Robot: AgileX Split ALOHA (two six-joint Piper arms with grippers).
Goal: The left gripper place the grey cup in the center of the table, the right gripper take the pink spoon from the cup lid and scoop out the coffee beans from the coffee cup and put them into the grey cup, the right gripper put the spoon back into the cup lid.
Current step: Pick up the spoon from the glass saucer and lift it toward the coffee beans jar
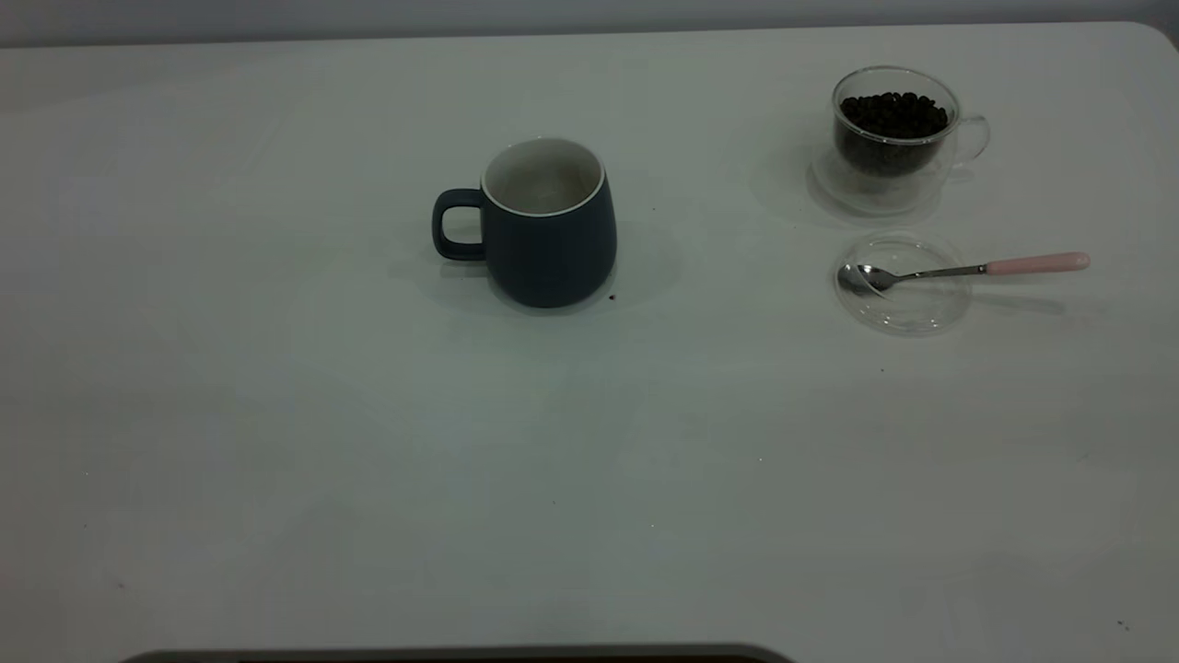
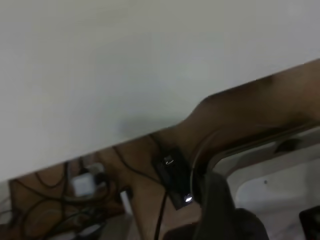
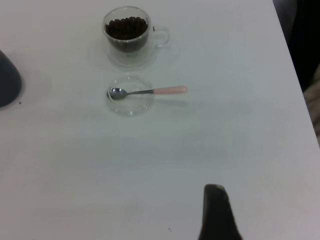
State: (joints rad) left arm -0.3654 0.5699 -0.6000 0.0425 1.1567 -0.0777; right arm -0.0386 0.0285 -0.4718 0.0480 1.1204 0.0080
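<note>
upright, the grey cup (image 1: 551, 224) stands mid-counter (image 1: 276, 414), the pink spoon (image 1: 958, 271) rests in the cup lid (image 1: 904, 283) near the coffee cup (image 1: 893, 138) of coffee beans (image 1: 893, 114); both grippers are open.

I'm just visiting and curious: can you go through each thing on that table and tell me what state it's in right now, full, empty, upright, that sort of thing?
grey cup: upright near the table's middle, handle toward the left arm's side, nothing seen inside.
coffee cup: upright, uncovered.
coffee beans: heaped inside the coffee cup.
cup lid: off the cup, flat on the table.
pink spoon: bowl resting in the lid, handle sticking out past its rim.
</note>
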